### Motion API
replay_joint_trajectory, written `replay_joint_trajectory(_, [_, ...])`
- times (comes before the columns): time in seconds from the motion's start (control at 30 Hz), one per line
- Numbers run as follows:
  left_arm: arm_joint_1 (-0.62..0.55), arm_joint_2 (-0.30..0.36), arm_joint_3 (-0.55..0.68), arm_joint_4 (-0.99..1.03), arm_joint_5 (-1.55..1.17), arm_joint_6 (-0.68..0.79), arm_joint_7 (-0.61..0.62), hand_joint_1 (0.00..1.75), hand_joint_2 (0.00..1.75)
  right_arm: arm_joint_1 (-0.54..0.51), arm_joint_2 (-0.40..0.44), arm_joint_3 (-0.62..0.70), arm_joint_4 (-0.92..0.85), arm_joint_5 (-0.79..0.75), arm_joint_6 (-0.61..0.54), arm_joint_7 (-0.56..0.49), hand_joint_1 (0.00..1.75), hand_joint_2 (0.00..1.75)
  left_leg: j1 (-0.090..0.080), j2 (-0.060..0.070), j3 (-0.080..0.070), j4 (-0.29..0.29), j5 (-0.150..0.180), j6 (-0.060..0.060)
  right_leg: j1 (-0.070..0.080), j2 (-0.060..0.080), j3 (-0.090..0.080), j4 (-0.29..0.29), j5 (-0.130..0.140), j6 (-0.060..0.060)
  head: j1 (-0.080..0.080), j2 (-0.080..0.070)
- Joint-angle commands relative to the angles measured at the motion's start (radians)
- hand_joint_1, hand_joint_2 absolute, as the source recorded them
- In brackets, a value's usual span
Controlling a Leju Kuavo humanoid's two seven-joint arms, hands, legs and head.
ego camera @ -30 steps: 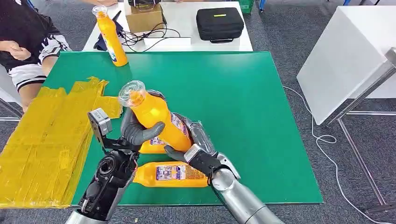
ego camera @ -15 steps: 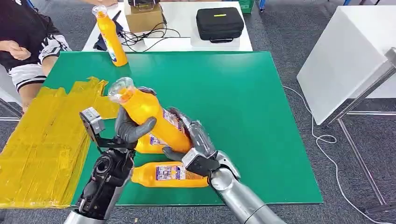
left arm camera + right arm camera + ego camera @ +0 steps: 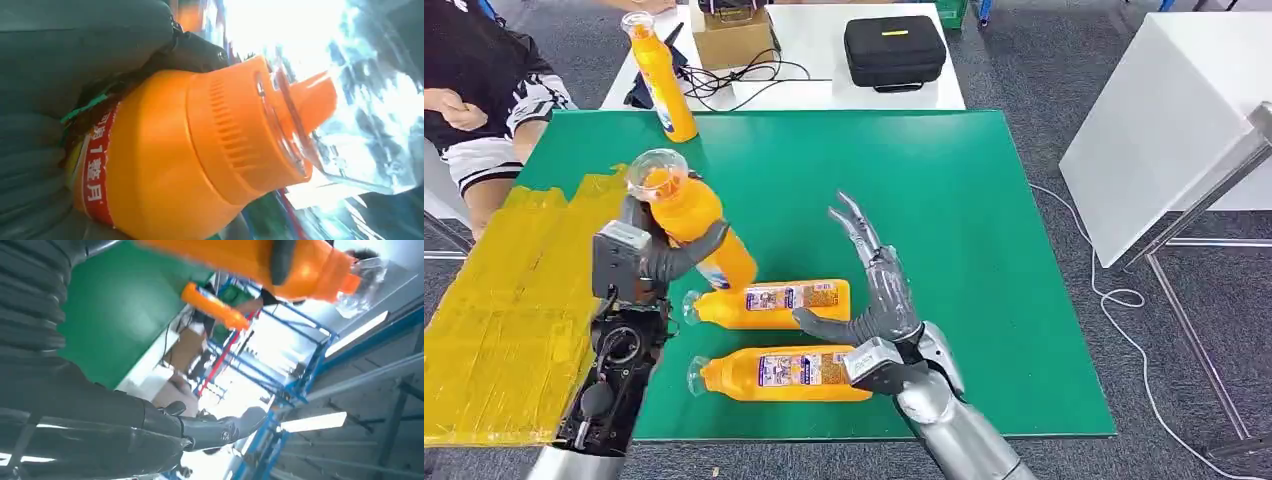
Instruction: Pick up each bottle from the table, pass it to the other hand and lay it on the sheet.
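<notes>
My left hand (image 3: pixel 669 255) grips an orange bottle (image 3: pixel 686 218) with a clear cap, tilted, above the green table near the edge of the yellow sheet (image 3: pixel 519 300). The same bottle (image 3: pixel 200 150) shows close up in the left wrist view, and its upper part (image 3: pixel 295 262) in the right wrist view. My right hand (image 3: pixel 879 295) is open, fingers spread, above the table right of the bottle. Two orange bottles lie on the table: one (image 3: pixel 769 302) between my hands, one (image 3: pixel 779 373) nearer the front edge. A fourth bottle (image 3: pixel 662 78) stands upright at the far left.
The green table (image 3: pixel 984 250) has free room on its right half. A person (image 3: pixel 474 90) sits at the far left. Behind stands a white table (image 3: pixel 824 40) with a black case (image 3: pixel 894 50), a box and cables. Another white table (image 3: pixel 1174 120) stands to the right.
My right hand has let go of the bottle and opened, drawing back to the right. My left hand has carried the bottle left toward the yellow sheet.
</notes>
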Motion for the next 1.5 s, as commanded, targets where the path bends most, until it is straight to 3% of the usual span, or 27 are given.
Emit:
replay_joint_trajectory(0.03, [-0.165, 0.07, 0.051, 0.127, -0.578, 0.241, 0.171, 1.75, 1.75, 0.02, -0.065, -0.041, -0.141, 0.04, 0.002, 0.044, 0.0, 1.75, 0.0, -0.002, 0.004, 0.0, -0.001, -0.001, 0.001, -0.003, 0.005, 0.0, -0.002, 0.0, 0.0, 0.0])
replay_joint_trajectory(0.13, [-0.18, 0.068, 0.056, 0.139, -0.578, 0.239, 0.17, 1.75, 1.75, 0.015, -0.062, -0.041, -0.139, 0.041, 0.004, 0.047, 0.0, 1.75, 0.0, -0.001, 0.003, 0.0, -0.001, -0.001, 0.001, -0.002, 0.003, 0.0, -0.001, 0.0, 0.0, 0.0])
replay_joint_trajectory(0.3, [-0.253, 0.094, 0.05, 0.291, -0.936, 0.289, 0.323, 1.75, 1.75, -0.023, -0.051, -0.03, -0.11, 0.043, 0.028, 0.063, 0.0, 1.75, 0.0, -0.001, 0.006, 0.0, -0.002, -0.001, 0.001, -0.002, 0.007, -0.001, -0.002, 0.0, 0.0, 0.0])
replay_joint_trajectory(0.47, [-0.268, 0.091, 0.057, 0.334, -0.976, 0.29, 0.339, 1.75, 1.75, -0.026, -0.052, -0.027, -0.113, 0.045, 0.03, 0.067, 0.0, 1.75, 0.0, 0.0, 0.006, 0.0, -0.002, -0.001, 0.0, -0.001, 0.006, 0.0, -0.002, 0.0, 0.0, 0.0])
replay_joint_trajectory(0.63, [-0.343, 0.106, 0.058, 0.527, -1.091, 0.177, 0.392, 1.75, 1.75, -0.028, -0.06, -0.036, -0.127, 0.06, 0.039, 0.089, 0.0, 1.75, 0.0, -0.001, 0.004, 0.0, -0.001, -0.001, 0.0, -0.002, 0.004, 0.0, -0.001, 0.0, 0.0, 0.0])
replay_joint_trajectory(0.9, [-0.421, 0.1, 0.077, 0.819, -1.165, 0.05, 0.433, 1.75, 1.75, -0.007, -0.053, -0.063, -0.113, 0.092, 0.067, 0.085, 0.0, 1.75, 0.0, -0.001, 0.006, -0.001, -0.001, -0.001, 0.0, -0.002, 0.007, -0.001, -0.002, 0.0, 0.0, 0.0])
replay_joint_trajectory(1.07, [-0.431, 0.102, 0.079, 0.845, -1.166, 0.064, 0.434, 1.75, 1.75, -0.013, -0.047, -0.066, -0.11, 0.093, 0.071, 0.084, 0.0, 1.75, 0.0, 0.0, 0.006, 0.0, -0.002, -0.001, 0.001, -0.001, 0.006, 0.0, -0.002, 0.0, 0.0, 0.0])
replay_joint_trajectory(1.3, [-0.475, 0.097, 0.109, 1.031, -1.162, -0.011, 0.448, 1.75, 1.75, -0.022, -0.037, -0.069, -0.102, 0.105, 0.091, 0.1, 0.0, 1.75, 0.0, 0.001, 0.004, 0.0, -0.001, -0.001, 0.0, 0.0, 0.004, 0.0, -0.001, 0.0, 0.0, 0.0])
replay_joint_trajectory(1.33, [-0.484, 0.095, 0.115, 1.058, -1.156, -0.025, 0.445, 1.75, 1.75, -0.018, -0.037, -0.07, -0.101, 0.109, 0.09, 0.099, 0.0, 1.75, 0.001, 0.002, 0.011, 0.0, -0.003, -0.002, 0.001, -0.001, 0.012, 0.0, -0.003, 0.0, 0.0, 0.0])
replay_joint_trajectory(1.5, [-0.497, 0.094, 0.124, 1.111, -1.155, -0.075, 0.449, 1.75, 1.75, -0.017, -0.034, -0.067, -0.103, 0.113, 0.091, 0.101, 0.0, 1.75, 0.0, 0.0, 0.003, 0.0, -0.001, -0.001, 0.0, -0.001, 0.004, 0.0, -0.001, 0.0, 0.0, 0.0])
